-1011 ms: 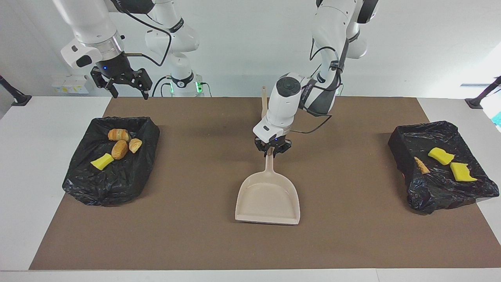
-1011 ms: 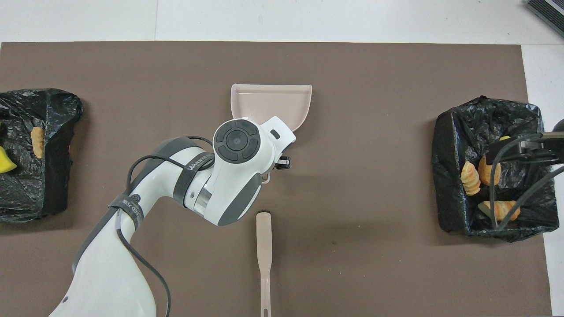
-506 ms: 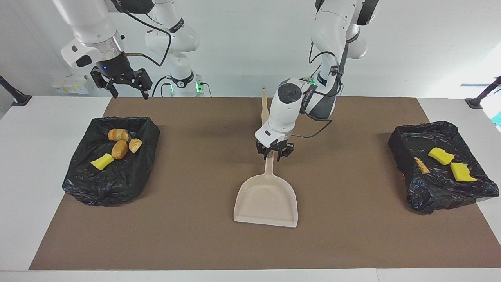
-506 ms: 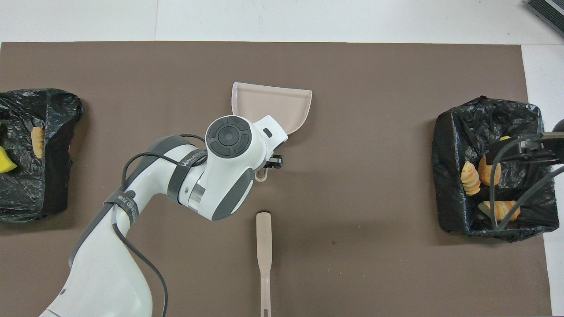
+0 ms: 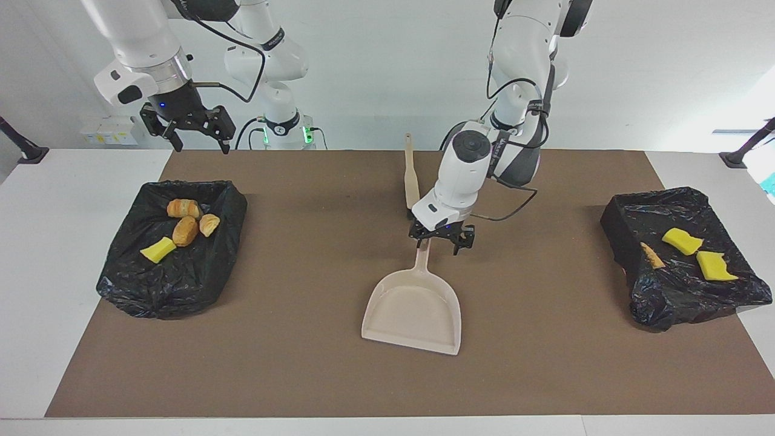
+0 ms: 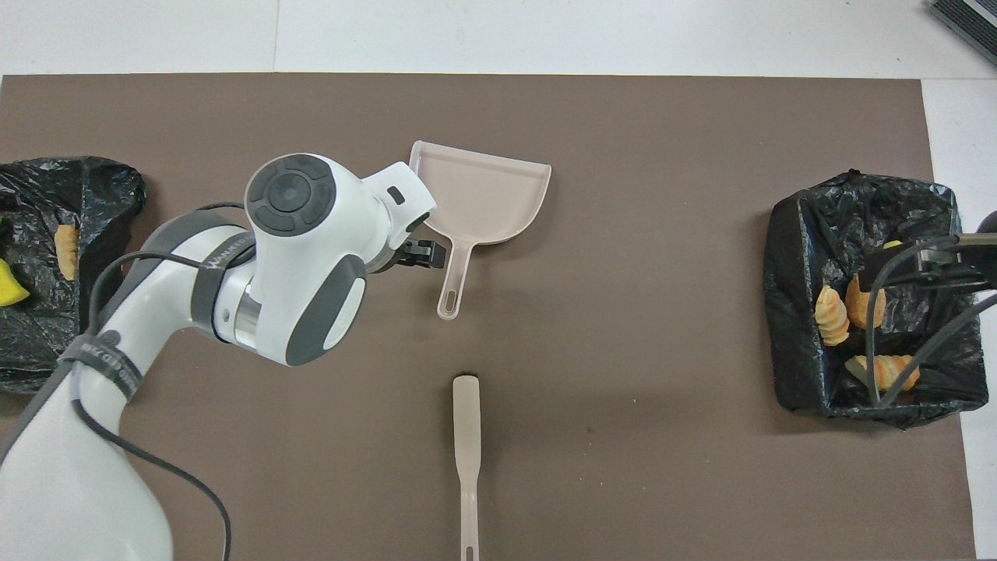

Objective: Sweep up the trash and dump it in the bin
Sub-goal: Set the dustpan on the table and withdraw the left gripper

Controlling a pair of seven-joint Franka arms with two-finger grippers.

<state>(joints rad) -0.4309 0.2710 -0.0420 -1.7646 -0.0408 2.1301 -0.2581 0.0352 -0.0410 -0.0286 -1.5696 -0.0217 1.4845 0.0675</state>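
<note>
The beige dustpan (image 5: 412,310) (image 6: 484,193) lies flat mid-table, its handle (image 6: 453,276) pointing toward the robots. My left gripper (image 5: 444,241) is open just beside the handle's end, toward the left arm's end of the table, and holds nothing. The beige brush (image 5: 411,172) (image 6: 466,436) lies nearer to the robots than the dustpan. Trash sits in two black-lined bins: bread lumps (image 5: 184,230) and a yellow chunk (image 5: 157,249) in one bin (image 5: 175,284), yellow chunks (image 5: 682,240) and a bread lump (image 5: 652,255) in the other bin (image 5: 684,297). My right gripper (image 5: 187,130) waits open, raised by the first bin.
A brown mat (image 5: 290,363) covers most of the white table. The bins (image 6: 101,202) stand at the two ends of the mat, one at each arm's end (image 6: 794,257). The left arm's wrist hangs over the mat beside the dustpan.
My left gripper opened, let go of the dustpan handle and drew off toward the left arm's end. The dustpan turned slightly. The right arm stayed still.
</note>
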